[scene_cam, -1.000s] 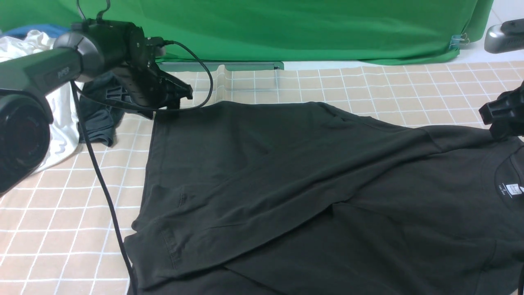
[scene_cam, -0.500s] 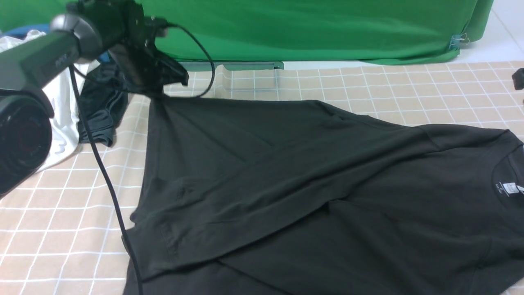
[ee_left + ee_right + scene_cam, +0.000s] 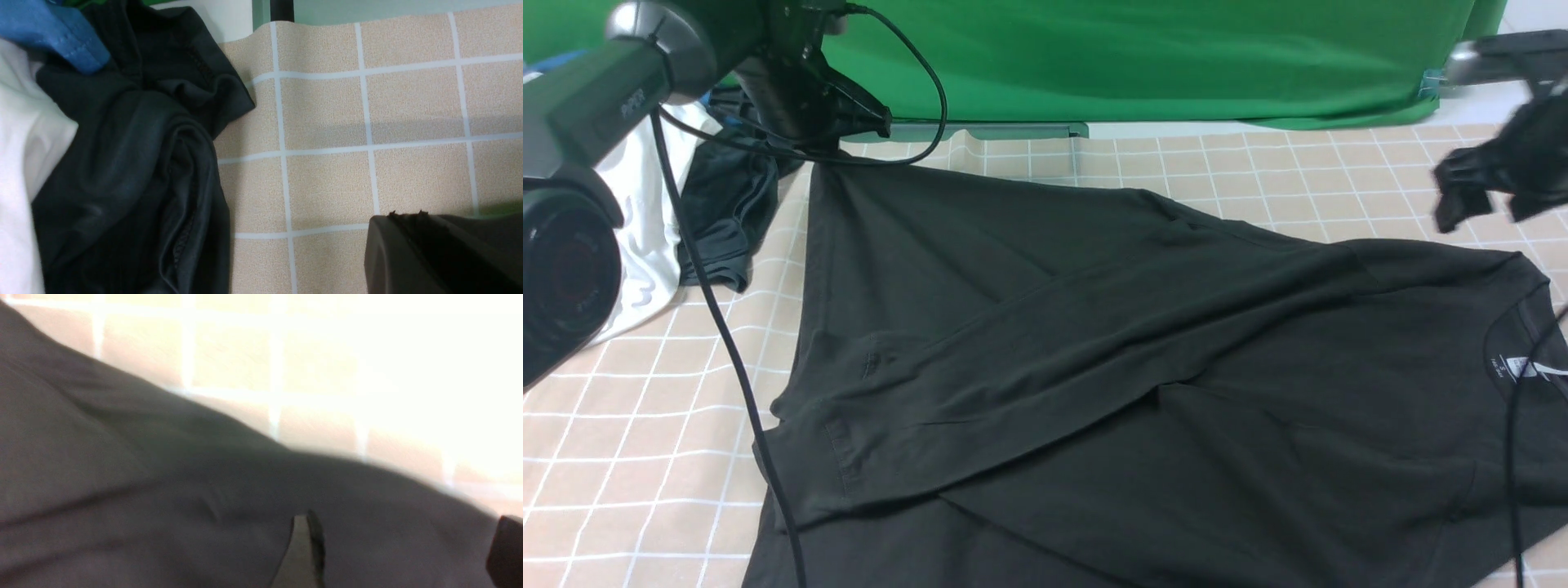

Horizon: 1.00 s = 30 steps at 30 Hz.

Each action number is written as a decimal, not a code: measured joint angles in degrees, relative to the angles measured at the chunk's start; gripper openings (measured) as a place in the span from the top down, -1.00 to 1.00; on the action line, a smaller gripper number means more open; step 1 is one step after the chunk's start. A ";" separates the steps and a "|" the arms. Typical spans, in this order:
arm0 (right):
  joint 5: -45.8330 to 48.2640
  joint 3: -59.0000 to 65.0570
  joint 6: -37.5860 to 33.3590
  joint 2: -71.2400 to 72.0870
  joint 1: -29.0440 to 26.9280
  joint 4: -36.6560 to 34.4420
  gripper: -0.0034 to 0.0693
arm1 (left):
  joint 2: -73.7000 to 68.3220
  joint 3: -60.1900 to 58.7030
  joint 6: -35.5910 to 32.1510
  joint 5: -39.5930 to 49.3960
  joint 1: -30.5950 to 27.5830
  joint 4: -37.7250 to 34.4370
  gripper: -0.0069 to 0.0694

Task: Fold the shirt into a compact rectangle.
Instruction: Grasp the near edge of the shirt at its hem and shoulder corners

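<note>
The black shirt (image 3: 1094,351) lies spread across the checked table cover, with its collar and white neck label (image 3: 1515,367) at the right. My left gripper (image 3: 837,143) is shut on the shirt's far left hem corner and holds it raised off the cover. In the left wrist view the left gripper (image 3: 404,220) has its jaws pressed together, with threads of black cloth poking out between them. My right gripper (image 3: 1478,192) hovers open and blurred just above the shirt's far shoulder. In the right wrist view the right gripper (image 3: 408,547) stands wide apart over the shirt (image 3: 163,477), holding nothing.
A white shirt (image 3: 645,237) and a smaller dark grey garment (image 3: 727,220) are piled at the far left, the dark grey garment (image 3: 122,183) beside a blue cloth (image 3: 53,32). A green backdrop (image 3: 1135,57) closes the far side. The left arm's cable (image 3: 727,351) hangs along the shirt's left edge.
My left gripper closed on the shirt's far left corner and drew it up and back, stretching the cloth. My right gripper let go near the collar, left the view, and has returned open.
</note>
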<state>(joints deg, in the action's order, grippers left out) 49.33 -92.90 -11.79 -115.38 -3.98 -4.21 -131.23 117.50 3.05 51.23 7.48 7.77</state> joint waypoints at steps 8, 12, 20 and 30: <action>4.02 -10.18 -7.61 -10.72 5.44 -0.40 -0.71 | 0.00 0.00 0.00 0.11 0.00 -0.33 0.73; 5.75 -12.06 -8.04 -13.42 6.63 -0.40 -0.41 | 0.00 0.00 0.00 0.34 0.00 -0.61 0.73; 5.80 -12.44 -7.77 -13.95 6.68 -0.51 0.79 | 0.00 0.02 0.00 0.54 0.00 -0.88 0.73; 2.92 -17.72 -4.52 -11.81 6.23 -0.41 0.80 | 0.00 0.06 0.19 1.01 0.00 -0.88 0.73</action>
<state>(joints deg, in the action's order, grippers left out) 52.25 -110.62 -16.31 -127.18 2.25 -4.62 -131.23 117.57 3.25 52.24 7.48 6.90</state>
